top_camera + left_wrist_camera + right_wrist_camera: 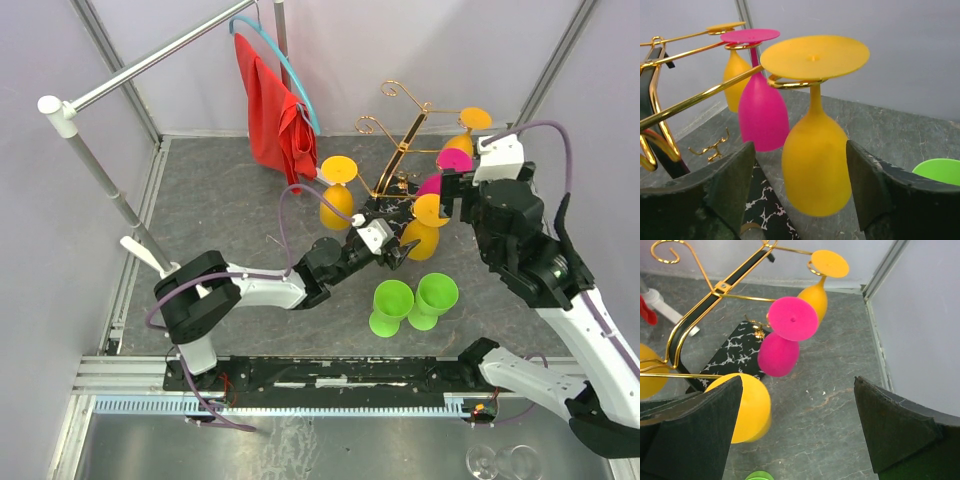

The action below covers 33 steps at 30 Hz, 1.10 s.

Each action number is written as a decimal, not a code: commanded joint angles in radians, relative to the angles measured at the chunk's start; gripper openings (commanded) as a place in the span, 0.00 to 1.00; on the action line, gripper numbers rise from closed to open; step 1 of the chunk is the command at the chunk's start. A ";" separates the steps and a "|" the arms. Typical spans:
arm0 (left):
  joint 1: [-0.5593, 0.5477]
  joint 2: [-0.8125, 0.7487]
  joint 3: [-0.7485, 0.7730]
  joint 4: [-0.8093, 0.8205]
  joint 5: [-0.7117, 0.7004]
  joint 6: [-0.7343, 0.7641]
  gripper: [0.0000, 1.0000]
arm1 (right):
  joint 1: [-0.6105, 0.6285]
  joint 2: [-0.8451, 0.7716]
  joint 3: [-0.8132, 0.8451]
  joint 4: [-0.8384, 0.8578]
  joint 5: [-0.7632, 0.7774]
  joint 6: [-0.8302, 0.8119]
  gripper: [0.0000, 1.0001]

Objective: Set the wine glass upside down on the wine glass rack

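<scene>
Yellow wine glass (814, 155) hangs inverted on gold rack (690, 101); left fingers (732, 182) spread astride it, right fingers (695, 440) parted.

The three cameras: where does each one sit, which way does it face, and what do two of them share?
Top external: above and behind the bases, looking down at the table; the left arm and right arm show, the gold rack beyond.
Left wrist: low, looking level between its open fingers at a hanging yellow glass.
Right wrist: higher, looking down past its open fingers at the rack's black base.
Shared: both wrist views show the pink glass.
</scene>
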 commanded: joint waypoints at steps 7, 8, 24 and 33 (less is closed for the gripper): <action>-0.003 -0.121 -0.090 0.049 -0.147 0.075 0.89 | 0.003 0.059 0.074 0.016 -0.076 0.061 1.00; -0.003 -0.134 -0.100 0.048 -0.159 0.079 0.89 | 0.003 0.075 0.087 0.010 -0.086 0.067 1.00; -0.003 -0.668 -0.220 -0.472 -0.374 0.047 0.91 | 0.002 0.373 0.179 0.120 -0.171 0.204 1.00; -0.004 -0.872 -0.254 -0.606 -0.406 0.034 0.92 | 0.002 0.502 0.206 0.182 -0.185 0.255 1.00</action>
